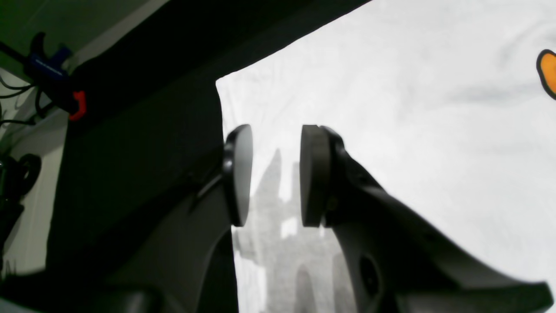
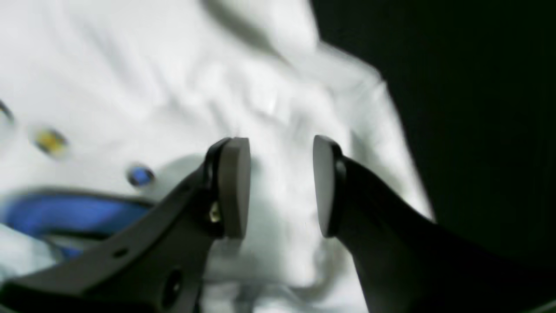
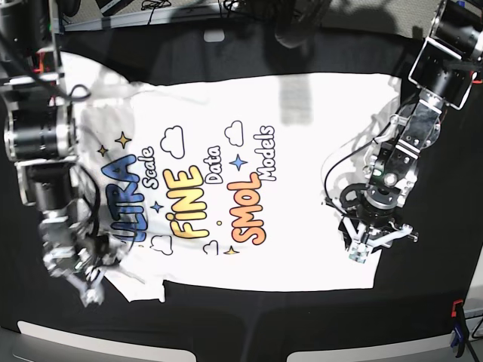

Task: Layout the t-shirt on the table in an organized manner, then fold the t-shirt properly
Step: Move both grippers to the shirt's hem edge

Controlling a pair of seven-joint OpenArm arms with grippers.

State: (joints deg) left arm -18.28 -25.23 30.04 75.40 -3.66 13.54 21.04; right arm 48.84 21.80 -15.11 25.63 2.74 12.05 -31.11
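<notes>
The white t-shirt lies spread on the black table, print side up, with its lettering running sideways. In the base view my left gripper hovers over the shirt's plain edge on the right. The left wrist view shows it open just inside a corner of the white cloth, with nothing between its pads. My right gripper is at the shirt's lower left, over a crumpled sleeve. In the blurred right wrist view it stands open above rumpled white cloth, near the blue lettering.
A blue and red clamp grips the table edge, and another sits at the lower right corner. Cables lie beyond the far edge. The sleeve by my right gripper is bunched and folded under.
</notes>
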